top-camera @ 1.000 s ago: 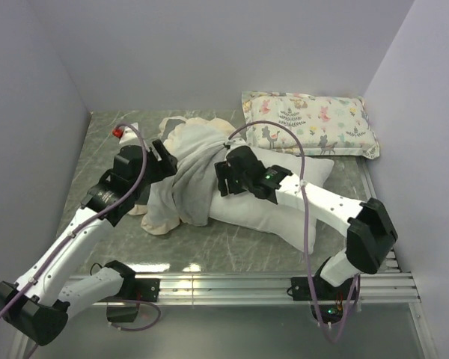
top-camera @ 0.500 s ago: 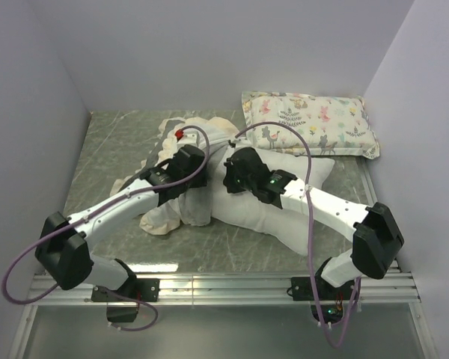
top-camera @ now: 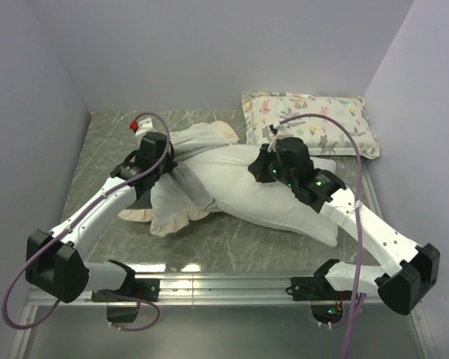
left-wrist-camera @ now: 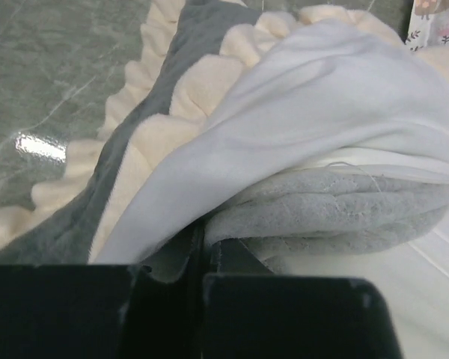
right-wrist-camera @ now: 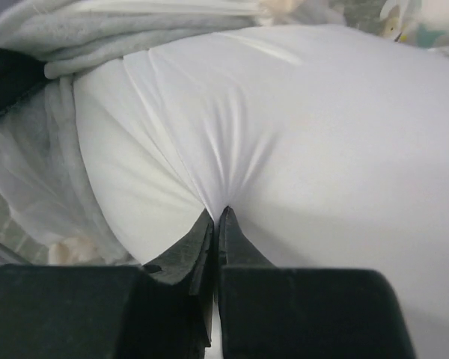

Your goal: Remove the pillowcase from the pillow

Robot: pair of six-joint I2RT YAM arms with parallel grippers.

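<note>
You had a grey-green marbled counter (top-camera: 105, 142) before you. The pillow (top-camera: 247, 193) lay across its middle, with the pillowcase (top-camera: 173, 200) bunched over its 9 o'clock end and spilling onto the surface. An animal-print pillow (top-camera: 310, 120) lay at 1 o'clock.

The pillowcase (top-camera: 176, 196), left of centre in the top view, is dark grey plush with a cream ruffled frill and a white lining. The pillow (top-camera: 254, 202), running from the centre towards the lower right, is plain white. At upper right the small pillow (top-camera: 284, 105) carries pastel animals and leaves in pink, yellow and green on cream, and the table (top-camera: 108, 146) under them all is grey-green marble pattern with pale veins.
</note>
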